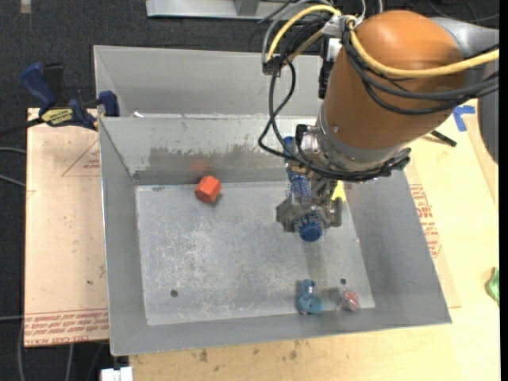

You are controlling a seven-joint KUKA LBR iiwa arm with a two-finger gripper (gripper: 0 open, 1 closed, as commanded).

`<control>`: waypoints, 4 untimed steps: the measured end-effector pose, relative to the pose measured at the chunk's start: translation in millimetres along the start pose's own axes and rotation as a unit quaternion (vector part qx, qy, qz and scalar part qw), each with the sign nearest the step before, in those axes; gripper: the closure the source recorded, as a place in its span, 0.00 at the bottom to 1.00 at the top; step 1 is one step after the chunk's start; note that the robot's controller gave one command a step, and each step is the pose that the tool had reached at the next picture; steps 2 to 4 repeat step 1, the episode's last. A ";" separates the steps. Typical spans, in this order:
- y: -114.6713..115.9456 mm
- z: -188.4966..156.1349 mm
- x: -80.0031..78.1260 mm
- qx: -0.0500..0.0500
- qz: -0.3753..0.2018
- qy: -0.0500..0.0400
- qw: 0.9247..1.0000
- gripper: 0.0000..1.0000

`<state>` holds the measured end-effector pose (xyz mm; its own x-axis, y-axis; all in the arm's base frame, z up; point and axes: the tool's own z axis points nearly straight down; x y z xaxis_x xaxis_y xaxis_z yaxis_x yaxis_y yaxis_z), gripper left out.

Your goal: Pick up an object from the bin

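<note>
My gripper (309, 222) hangs under the orange-covered wrist, over the right middle of the bin floor. A small blue round part at its lower end belongs to the gripper itself. A little yellow bit (337, 194) shows at the gripper's right side; I cannot tell what it belongs to. Near the front wall, below the gripper, lies a blue chunky piece (308, 299). A small pinkish clear thing (349, 298) lies just right of it.
An orange cube (208, 189) rests at the back left of the floor, close to the rear wall. The arm and its cables cover the bin's right rear corner.
</note>
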<state>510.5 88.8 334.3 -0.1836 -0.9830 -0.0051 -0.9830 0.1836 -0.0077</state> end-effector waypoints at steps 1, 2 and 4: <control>-10.2 18.5 -2.1 -0.005 -0.123 0.001 0.992 1.00; -10.2 18.5 -2.1 -0.005 -0.123 0.001 0.992 1.00; -10.2 18.5 -2.1 -0.005 -0.123 0.001 0.992 1.00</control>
